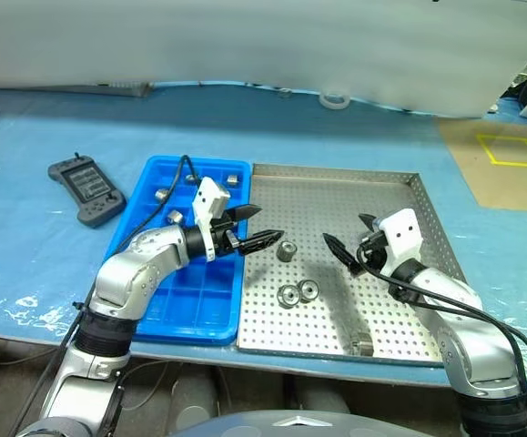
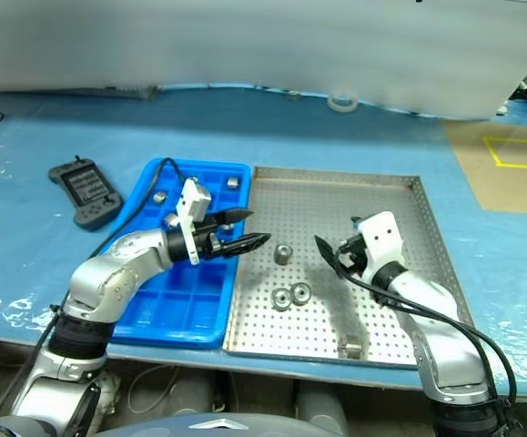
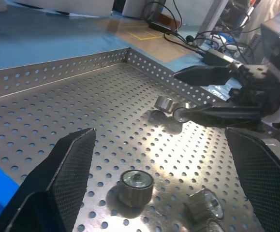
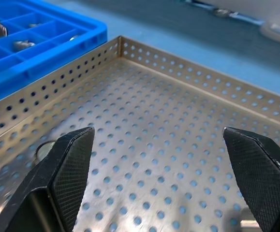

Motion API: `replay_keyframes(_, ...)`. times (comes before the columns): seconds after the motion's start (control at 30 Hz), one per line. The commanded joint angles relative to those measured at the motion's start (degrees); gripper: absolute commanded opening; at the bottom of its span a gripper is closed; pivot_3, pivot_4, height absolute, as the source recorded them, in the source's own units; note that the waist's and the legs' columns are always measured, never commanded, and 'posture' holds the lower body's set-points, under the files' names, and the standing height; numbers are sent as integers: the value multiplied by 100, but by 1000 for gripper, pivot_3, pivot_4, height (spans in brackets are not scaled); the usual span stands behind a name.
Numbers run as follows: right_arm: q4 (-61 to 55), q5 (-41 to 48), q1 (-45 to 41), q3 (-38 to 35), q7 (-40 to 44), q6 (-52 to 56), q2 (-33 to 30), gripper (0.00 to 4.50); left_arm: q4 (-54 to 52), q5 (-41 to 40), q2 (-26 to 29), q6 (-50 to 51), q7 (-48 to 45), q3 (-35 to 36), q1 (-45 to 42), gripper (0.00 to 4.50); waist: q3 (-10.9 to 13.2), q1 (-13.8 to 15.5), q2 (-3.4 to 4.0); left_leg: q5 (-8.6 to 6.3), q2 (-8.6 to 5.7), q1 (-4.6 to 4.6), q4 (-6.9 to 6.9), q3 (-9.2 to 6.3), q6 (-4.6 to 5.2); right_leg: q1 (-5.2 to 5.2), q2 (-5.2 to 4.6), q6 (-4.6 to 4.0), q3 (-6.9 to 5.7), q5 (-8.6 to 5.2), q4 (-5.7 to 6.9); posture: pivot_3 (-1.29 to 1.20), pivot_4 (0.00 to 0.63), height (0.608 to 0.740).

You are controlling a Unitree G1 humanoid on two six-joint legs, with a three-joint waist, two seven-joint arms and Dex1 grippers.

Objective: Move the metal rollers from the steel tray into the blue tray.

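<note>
Left claw (image 1: 256, 228) spread wide, empty, hovering at steel tray (image 1: 400, 196) edge beside blue tray (image 1: 149, 182). Right claw (image 1: 348, 238) spread, empty. Metal rollers (image 1: 297, 292) on tray floor between claws, just below.

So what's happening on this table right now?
A two-armed robot is sorting metal rollers out of the steel tray into the blue tray. Both grippers hang open and empty over the steel tray: the left gripper near the roller closest to the blue tray, the right gripper farther across. At least five rollers lie in the steel tray, and a few sit in the blue tray's far compartments.
</note>
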Motion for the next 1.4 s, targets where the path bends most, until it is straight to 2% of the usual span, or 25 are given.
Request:
replay_keyframes(0.03, 52, -119, -193, 80, -133, -295, 99, 4445, 122, 62, -13, -295, -325, -48, -293, 4500, -1, -4, -1, 0, 0, 0, 0, 0, 0, 0, 0, 0, 0, 0, 1, -241, 150, 740)
replay_keyframes(0.23, 335, -222, -272, -118, -209, -633, 64, 4445, 459, 133, -123, -369, -633, -160, -671, 4500, -1, -8, -2, -5, -2, -1, 0, 0, 9, 4, 0, -1, -1, 1, 2, -272, 150, 740)
replay_keyframes(0.57, 579, -220, 28, -427, 104, -1054, -374, 4445, 56, 51, 118, 206, -773, -273, -1059, 4500, -1, -41, -1, -6, 1, 1, 2, 1, 12, 7, 0, -3, -2, 1, 5, -278, 150, 740)
replay_keyframes(0.7, 708, -206, -172, -444, 118, -1070, -419, 4445, 462, 146, 171, 62, -833, -182, -1290, 4500, 0, -78, 1, -6, 1, 0, 13, 3, 13, 9, -1, -4, 0, 0, 5, -270, 150, 740)
replay_keyframes(0.93, 681, -217, -232, -409, 156, -1023, -443, 4445, 719, 190, 110, -240, -874, -138, -1164, 4500, -1, -106, 1, -9, 1, -2, 20, 3, 19, 12, -1, -5, 0, 1, 4, -297, 150, 740)
replay_keyframes(1.2, 304, -153, 349, -554, 166, -889, -488, 4445, 811, 179, 31, -487, -1058, -125, -967, 4500, -1, -134, 1, -20, -3, -3, 20, 4, 37, 15, -6, -7, -1, 1, 3, -296, 150, 740)
replay_keyframes(1.4, -67, 75, 375, -745, 299, -657, -607, 4445, 742, 218, 250, -549, -1522, -299, -793, 4500, 0, -172, 3, -21, 1, 1, 21, 5, 38, 14, -4, -7, 1, 1, 3, -321, 150, 740)
